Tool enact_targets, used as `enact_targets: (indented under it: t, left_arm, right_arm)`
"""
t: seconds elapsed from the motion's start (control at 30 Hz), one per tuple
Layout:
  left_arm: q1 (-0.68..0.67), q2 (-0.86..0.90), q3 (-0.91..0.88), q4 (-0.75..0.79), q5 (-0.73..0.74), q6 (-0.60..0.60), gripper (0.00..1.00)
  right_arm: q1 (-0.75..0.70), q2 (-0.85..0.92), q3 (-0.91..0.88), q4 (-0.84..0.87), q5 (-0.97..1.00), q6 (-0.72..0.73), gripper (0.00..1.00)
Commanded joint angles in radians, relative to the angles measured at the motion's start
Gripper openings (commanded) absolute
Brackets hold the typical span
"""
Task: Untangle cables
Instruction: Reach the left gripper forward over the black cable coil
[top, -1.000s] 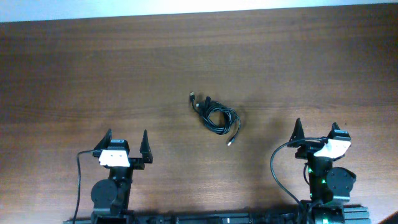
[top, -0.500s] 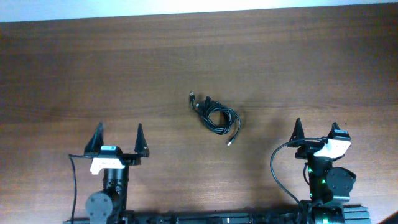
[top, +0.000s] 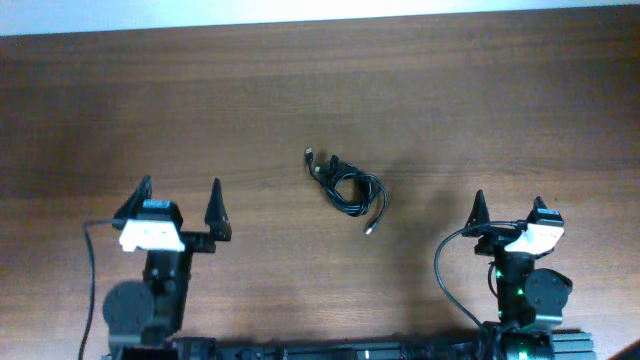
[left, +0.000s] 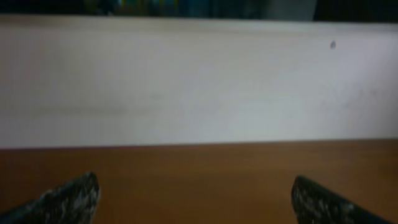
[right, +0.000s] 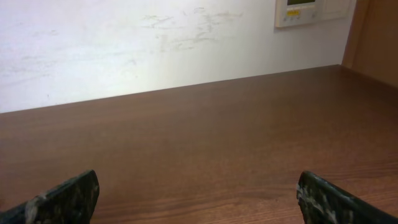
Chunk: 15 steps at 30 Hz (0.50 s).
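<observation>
Dark brown wood fills the view from above, a broad table (top: 120, 90) with a pale strip along its far edge. The cables (top: 347, 187) lie on it as one small knotted bundle: black loops coiled over each other, a couple of plug ends poking out at the bundle's far-left side, and one thin tail trailing off toward the near right.

The left arm rises while the right arm waits on the near side of the cables. The left gripper (top: 180, 184) stands well apart from the bundle, off to its left, fingers spread wide with bare wood between them. The right gripper (top: 509, 198) is well apart on the bundle's other side and a little nearer the robot's base, spread just as wide and empty too.

The left wrist camera (rather blurred) shows only two dark fingertips (left: 68, 199) at the bottom corners, far apart, with the tabletop and a white wall (left: 186, 87) beyond. The right wrist view is sharper. Its fingers (right: 62, 199) sit in the same wide stance — above them is scuffed white paint, a small control panel (right: 305, 11) mounted high up, and a wooden panel (right: 376, 31) at the right edge.
</observation>
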<state>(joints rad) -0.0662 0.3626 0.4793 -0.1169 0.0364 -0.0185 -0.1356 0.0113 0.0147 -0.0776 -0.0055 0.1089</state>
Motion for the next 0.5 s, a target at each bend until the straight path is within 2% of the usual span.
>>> enact_targets:
  t: [0.0,0.07,0.2,0.27,0.3,0.4,0.47]
  left_arm:
    - [-0.003,0.161,0.152,-0.093,0.106,0.011,0.99]
    - [-0.003,0.322,0.256,-0.193,0.243,0.011,0.99]
    - [-0.003,0.585,0.424,-0.407,0.364,0.011,0.99]
    - [-0.003,0.737,0.513,-0.521,0.486,0.011,0.99]
    - [-0.003,0.781,0.531,-0.531,0.545,0.011,0.99]
    - [-0.003,0.942,0.538,-0.513,0.870,0.011,0.99]
    - [-0.003,1.025,0.538,-0.515,0.969,0.008,0.99]
  right_arm:
    - [0.005,-0.008,-0.009,0.000,-0.002,0.000,0.99]
    - [0.005,-0.008,-0.009,0.000,-0.002,0.000,0.99]
    - [0.005,-0.008,-0.009,0.000,-0.002,0.000,0.99]
    - [0.005,-0.008,-0.009,0.000,-0.002,0.000,0.99]
    - [0.005,-0.008,-0.009,0.000,-0.002,0.000,0.99]
    - [0.005,-0.008,-0.009,0.000,-0.002,0.000,0.99]
    - [0.005,-0.008,-0.009,0.000,-0.002,0.000,0.99]
